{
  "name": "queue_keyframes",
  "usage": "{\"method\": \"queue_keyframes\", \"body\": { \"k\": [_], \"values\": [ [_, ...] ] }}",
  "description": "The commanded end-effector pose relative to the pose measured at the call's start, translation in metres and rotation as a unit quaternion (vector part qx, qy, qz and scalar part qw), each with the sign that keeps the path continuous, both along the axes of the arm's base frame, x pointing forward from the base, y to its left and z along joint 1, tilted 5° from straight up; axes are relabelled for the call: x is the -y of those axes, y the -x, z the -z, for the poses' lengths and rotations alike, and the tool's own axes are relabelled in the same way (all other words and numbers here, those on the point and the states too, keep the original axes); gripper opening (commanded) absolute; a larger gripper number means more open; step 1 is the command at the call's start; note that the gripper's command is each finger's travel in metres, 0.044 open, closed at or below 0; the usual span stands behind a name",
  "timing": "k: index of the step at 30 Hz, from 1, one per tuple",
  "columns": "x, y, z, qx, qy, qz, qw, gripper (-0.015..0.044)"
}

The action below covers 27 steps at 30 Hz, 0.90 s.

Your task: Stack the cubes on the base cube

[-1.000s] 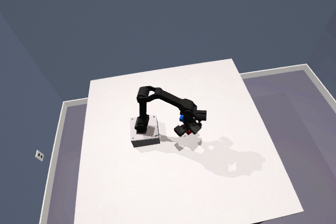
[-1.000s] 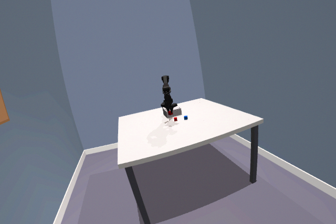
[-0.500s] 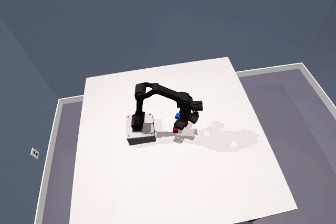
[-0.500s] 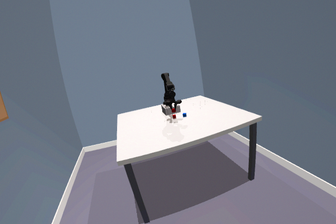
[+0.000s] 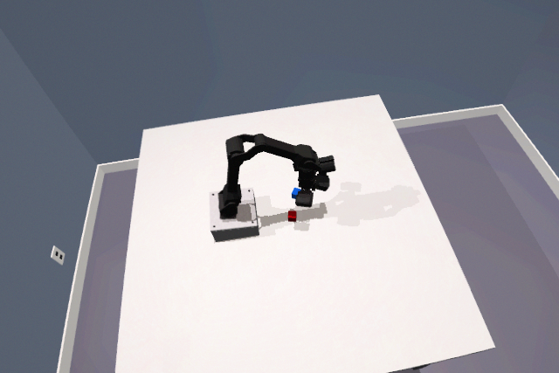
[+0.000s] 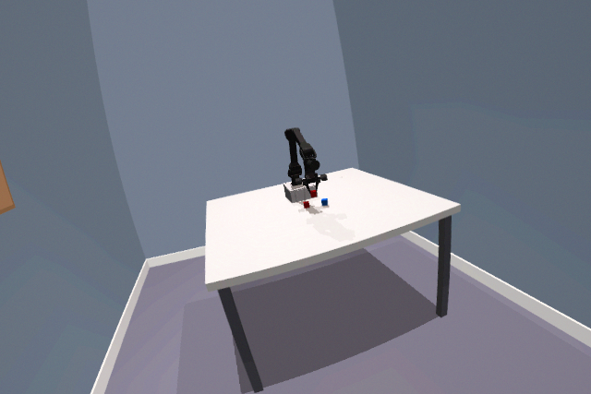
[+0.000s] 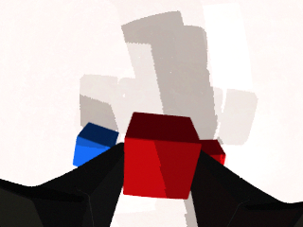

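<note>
The matte black pincer (image 7: 158, 170) is clamped on a glossy, sharp-edged red cube (image 7: 159, 154), held above the smooth white desk (image 5: 271, 306). In the wrist view a blue cube (image 7: 93, 146) lies at its 9 o'clock and a second red cube (image 7: 214, 149) peeks out at 3 o'clock.

A red cube (image 7: 159, 157) is held off the white table, clamped between two black fingers, its faces roughly level. Below it on the table sit a blue cube (image 7: 94, 146) to one side and a second red cube (image 7: 214, 149) to the other, well apart.
</note>
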<state>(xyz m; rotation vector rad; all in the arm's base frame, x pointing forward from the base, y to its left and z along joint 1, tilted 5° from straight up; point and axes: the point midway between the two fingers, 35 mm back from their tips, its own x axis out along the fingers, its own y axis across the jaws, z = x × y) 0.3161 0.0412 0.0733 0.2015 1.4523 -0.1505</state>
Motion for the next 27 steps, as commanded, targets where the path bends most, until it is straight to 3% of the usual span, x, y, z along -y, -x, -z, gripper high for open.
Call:
{"method": "queue_keyframes", "body": {
  "k": [1, 20, 27],
  "values": [
    [-0.012, 0.002, 0.005, -0.003, 0.008, -0.05, 0.999, 0.0105],
    [-0.072, 0.014, 0.015, 0.003, 0.03, -0.275, 0.961, 0.0105],
    [-0.074, 0.015, 0.015, 0.004, 0.031, -0.282, 0.959, 0.0105]
  ]
}}
